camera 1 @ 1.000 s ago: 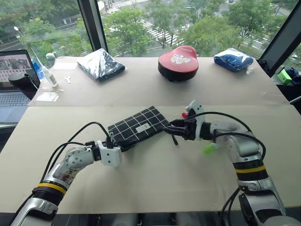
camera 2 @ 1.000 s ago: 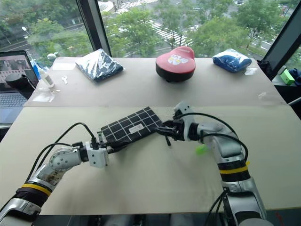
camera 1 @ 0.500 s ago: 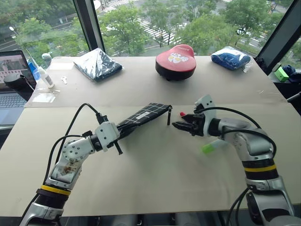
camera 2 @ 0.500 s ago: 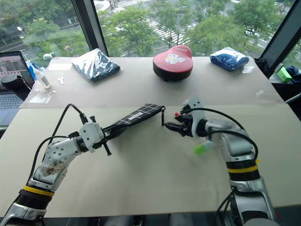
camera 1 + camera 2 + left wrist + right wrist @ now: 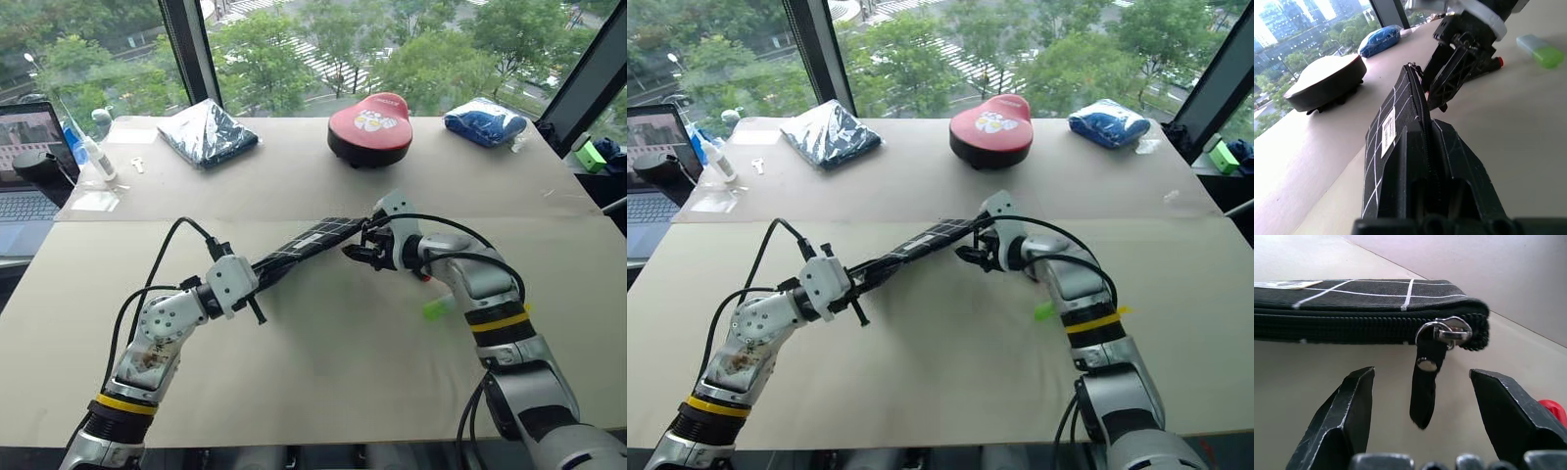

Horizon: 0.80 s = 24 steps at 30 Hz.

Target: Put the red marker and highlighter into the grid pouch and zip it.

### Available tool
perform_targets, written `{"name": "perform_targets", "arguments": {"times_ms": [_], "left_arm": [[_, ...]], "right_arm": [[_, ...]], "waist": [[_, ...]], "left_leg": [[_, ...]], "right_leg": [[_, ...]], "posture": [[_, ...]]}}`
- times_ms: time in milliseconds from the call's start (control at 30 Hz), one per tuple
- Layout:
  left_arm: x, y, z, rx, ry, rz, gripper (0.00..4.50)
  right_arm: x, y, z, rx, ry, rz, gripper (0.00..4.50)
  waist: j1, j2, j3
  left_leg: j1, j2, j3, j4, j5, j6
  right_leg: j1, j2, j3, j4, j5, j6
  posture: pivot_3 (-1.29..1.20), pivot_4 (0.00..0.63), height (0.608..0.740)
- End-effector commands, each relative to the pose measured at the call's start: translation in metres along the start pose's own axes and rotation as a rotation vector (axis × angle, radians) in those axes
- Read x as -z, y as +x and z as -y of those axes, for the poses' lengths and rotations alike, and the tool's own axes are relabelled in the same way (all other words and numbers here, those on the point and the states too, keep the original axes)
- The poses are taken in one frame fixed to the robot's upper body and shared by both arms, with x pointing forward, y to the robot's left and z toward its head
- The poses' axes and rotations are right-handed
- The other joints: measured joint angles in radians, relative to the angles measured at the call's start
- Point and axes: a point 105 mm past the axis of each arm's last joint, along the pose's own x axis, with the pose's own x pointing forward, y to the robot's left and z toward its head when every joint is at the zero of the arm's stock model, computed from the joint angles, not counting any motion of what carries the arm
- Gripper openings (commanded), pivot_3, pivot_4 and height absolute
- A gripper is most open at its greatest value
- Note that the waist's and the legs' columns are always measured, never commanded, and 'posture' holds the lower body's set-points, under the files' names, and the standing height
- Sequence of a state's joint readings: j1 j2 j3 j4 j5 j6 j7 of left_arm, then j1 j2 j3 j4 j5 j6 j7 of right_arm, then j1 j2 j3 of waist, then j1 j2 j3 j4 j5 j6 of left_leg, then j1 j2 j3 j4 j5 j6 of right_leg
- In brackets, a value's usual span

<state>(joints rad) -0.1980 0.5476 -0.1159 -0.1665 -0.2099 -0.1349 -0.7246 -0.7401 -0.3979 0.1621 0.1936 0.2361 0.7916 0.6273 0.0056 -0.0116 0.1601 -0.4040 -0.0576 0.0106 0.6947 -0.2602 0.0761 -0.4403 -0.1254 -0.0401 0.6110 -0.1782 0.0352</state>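
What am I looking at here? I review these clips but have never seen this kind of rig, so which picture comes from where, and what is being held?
It is a two-armed robot. Two pictures come from cameras on its head, looking down at a table; the other two come from cameras on its wrists. The left gripper is shut on one end of the grid pouch, holding it up edge-on. The right gripper is open around the zipper pull, not yet gripping it. On the table lie the highlighter and the red marker, both still outside the pouch. Farther back sit a red case and two bagged cloths.

table [image 5: 294, 392] – red case [image 5: 370, 129] (far edge), highlighter [image 5: 437, 308]
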Motion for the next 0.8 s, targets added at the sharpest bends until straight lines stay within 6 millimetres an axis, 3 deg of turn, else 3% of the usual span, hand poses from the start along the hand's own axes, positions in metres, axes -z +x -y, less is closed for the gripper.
{"name": "perform_targets", "arguments": {"times_ms": [33,233,367,600,700,800], "left_arm": [[-0.01,0.0,-0.004,-0.028,0.024,0.028,0.0],[0.0,0.002,-0.001,-0.046,0.019,-0.002,0.0],[0.007,0.006,-0.003,-0.076,0.026,-0.023,0.0],[0.011,0.014,-0.009,-0.14,0.035,-0.032,0.0],[0.01,0.017,-0.007,-0.154,0.027,-0.023,0.0],[0.01,0.017,-0.003,-0.15,0.025,-0.02,0.0]], "right_arm": [[-0.022,-0.003,0.003,0.011,-0.031,0.088,2.03],[-0.021,-0.008,-0.005,-0.042,-0.038,0.098,0.02],[-0.019,-0.01,-0.011,-0.08,-0.057,0.085,0.02],[-0.006,-0.014,-0.04,-0.236,-0.164,0.01,0.02],[-0.011,-0.01,-0.054,-0.298,-0.209,0.011,0.02],[-0.017,0.0,-0.053,-0.273,-0.233,0.011,0.02]], "waist": [[0.0,0.0,0.0],[0.0,0.0,0.0],[0.0,0.0,0.0],[0.001,0.0,0.0],[0.001,0.0,0.0],[0.0,0.0,0.0]], "left_leg": [[0.0,0.0,0.0,0.0,0.0,0.0],[0.0,0.0,0.0,0.0,0.0,0.0],[0.0,0.0,0.0,0.0,0.0,0.0],[0.0,0.0,0.0,0.0,0.0,0.001],[0.0,0.0,0.0,0.0,-0.001,0.001],[0.0,0.0,0.0,0.0,-0.002,0.004]], "right_leg": [[0.0,0.0,0.0,0.0,0.0,0.0],[0.0,0.0,0.0,0.0,0.0,0.0],[0.0,0.0,0.0,0.0,0.0,0.0],[0.0,0.0,0.0,0.0,0.0,0.0],[0.0,0.0,0.0,0.0,0.0,0.0],[0.0,0.0,0.0,0.0,0.0,0.0]], "posture": [[0.0,0.15,0.74],[0.0,0.15,0.74],[0.0,0.15,0.74],[0.0,0.15,0.74],[0.0,0.15,0.74],[0.0,0.15,0.74]]}}
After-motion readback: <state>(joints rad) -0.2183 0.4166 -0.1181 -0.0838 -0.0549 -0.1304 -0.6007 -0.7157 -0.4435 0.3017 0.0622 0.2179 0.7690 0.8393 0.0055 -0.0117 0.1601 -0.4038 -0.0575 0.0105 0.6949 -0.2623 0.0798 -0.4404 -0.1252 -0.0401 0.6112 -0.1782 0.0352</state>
